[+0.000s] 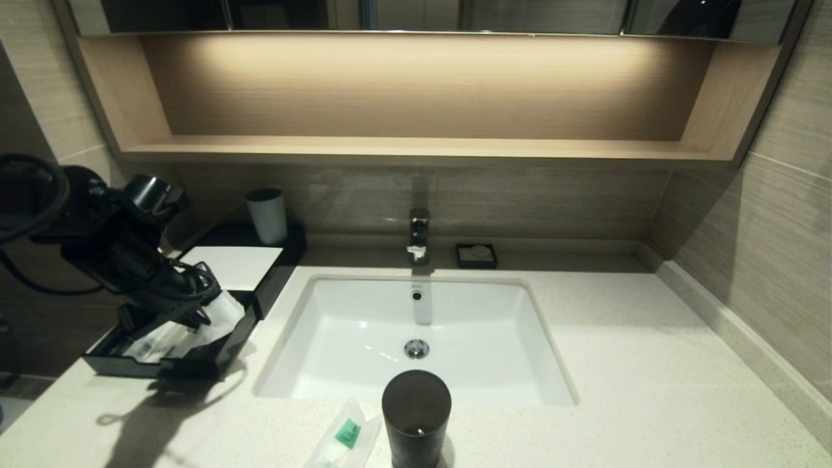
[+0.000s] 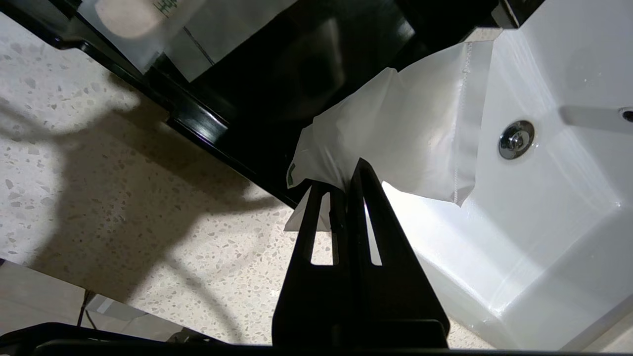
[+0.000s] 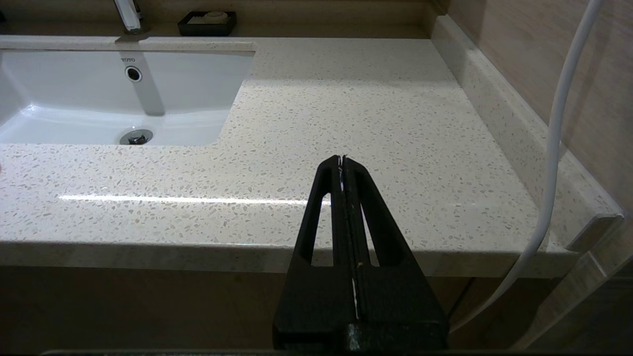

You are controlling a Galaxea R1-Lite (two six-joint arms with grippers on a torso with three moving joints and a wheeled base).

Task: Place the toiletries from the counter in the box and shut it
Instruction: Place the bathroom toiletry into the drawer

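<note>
White packet (image 2: 410, 128) hangs crumpled over the box's open tray (image 1: 162, 364).

Black left hand (image 2: 346, 185), slotted tapered fingers (image 2: 376, 232).

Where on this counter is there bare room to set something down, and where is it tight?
Free: the counter right of the basin, out to the wall upstand, and the strip behind the basin right of the soap dish. Crowded: the front edge, with the dark cup and a packet; and the left, where the left gripper holds a packet over the box tray.
</note>
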